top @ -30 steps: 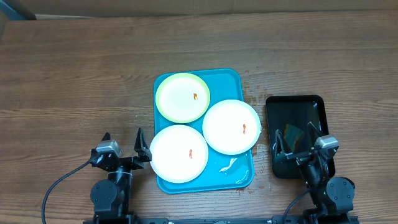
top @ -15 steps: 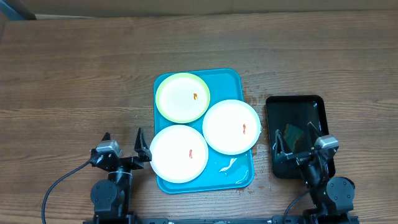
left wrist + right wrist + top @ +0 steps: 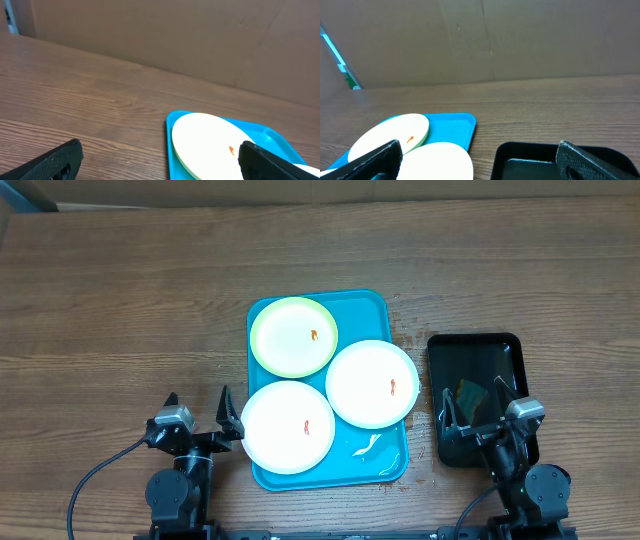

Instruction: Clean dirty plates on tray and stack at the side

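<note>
The turquoise tray (image 3: pixel 371 308) lies mid-table and holds three plates. A pale yellow-green plate (image 3: pixel 293 336) sits at the back left, a white plate (image 3: pixel 372 384) at the right, and a white plate (image 3: pixel 288 427) at the front left. Each has a small red-orange smear. My left gripper (image 3: pixel 198 408) is open and empty, left of the front white plate. My right gripper (image 3: pixel 472 402) is open and empty, over the near part of the black tray (image 3: pixel 480 350). The left wrist view shows the yellow-green plate (image 3: pixel 210 142). The right wrist view shows two plates (image 3: pixel 390 132).
A small black tray stands right of the turquoise tray and holds a yellowish-green sponge-like item (image 3: pixel 468 394). A crumpled bit of clear wrap (image 3: pixel 366 446) lies on the turquoise tray's near right corner. A cardboard wall (image 3: pixel 480 40) stands behind the table.
</note>
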`<state>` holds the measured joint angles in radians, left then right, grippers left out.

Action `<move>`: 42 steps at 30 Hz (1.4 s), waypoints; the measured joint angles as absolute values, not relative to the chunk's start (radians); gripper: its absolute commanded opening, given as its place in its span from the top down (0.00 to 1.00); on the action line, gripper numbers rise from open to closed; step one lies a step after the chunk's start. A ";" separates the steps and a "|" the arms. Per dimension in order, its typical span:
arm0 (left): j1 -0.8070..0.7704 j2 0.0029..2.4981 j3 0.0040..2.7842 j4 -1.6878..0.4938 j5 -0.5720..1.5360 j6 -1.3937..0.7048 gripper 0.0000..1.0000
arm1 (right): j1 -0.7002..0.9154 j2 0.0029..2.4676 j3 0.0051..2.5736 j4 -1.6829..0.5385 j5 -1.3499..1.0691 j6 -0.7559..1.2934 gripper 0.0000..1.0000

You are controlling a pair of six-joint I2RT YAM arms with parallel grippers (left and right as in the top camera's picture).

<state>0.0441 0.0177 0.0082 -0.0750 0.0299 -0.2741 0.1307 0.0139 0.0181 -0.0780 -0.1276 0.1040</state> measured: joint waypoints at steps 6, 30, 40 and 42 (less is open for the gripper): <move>0.044 0.018 0.008 -0.046 0.181 -0.452 0.00 | 0.131 0.014 0.018 -0.044 -0.240 0.104 0.00; 0.044 0.500 0.837 -0.767 0.563 -0.422 0.00 | 0.131 0.474 0.854 -0.903 -0.473 0.245 0.00; 0.044 0.907 1.205 -1.148 0.592 -0.306 0.00 | 0.131 0.906 1.240 -1.113 -0.459 0.242 0.00; 0.044 0.945 1.205 -1.185 0.618 -0.297 0.00 | 0.131 0.952 1.242 -1.144 -0.423 0.279 0.06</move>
<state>0.0437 0.9447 1.2053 -1.1847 0.6178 -0.2974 0.1307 0.9520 1.2419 -1.1439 -0.4229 0.2794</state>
